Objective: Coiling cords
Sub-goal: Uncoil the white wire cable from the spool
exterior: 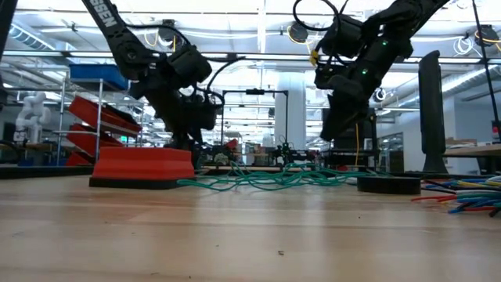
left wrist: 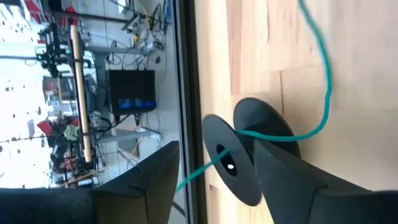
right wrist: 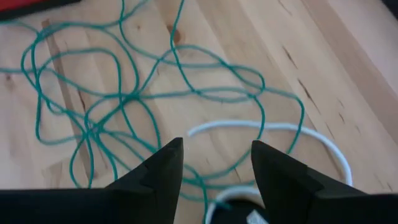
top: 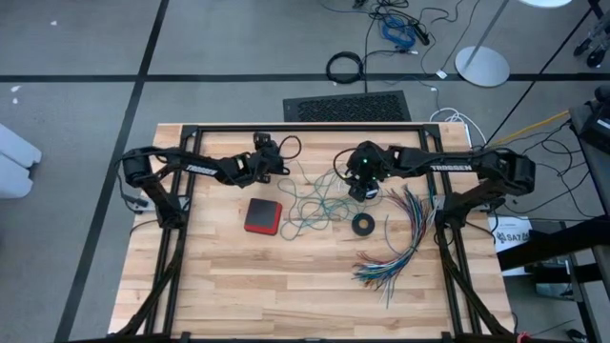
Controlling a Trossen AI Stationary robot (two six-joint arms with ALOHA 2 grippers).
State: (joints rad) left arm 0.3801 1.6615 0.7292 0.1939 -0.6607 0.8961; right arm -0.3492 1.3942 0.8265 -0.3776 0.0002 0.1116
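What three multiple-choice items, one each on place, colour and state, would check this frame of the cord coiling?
1. Where does the red block lie in the high view?
A. left of the green cord
B. right of the wire bundle
C. under the right arm

2. What colour is the tangled cord mid-table?
A. orange
B. teal-green
C. black

3. How does the right pincer stand?
A. shut on the red block
B. shut on the wire bundle
C. open, holding nothing

Answers: 1 A, the block sits left of the tangle in the high view. 2 B, the right wrist view shows teal-green loops, with a white cord beside them. 3 C, its fingers stand apart above the cords with nothing between them.
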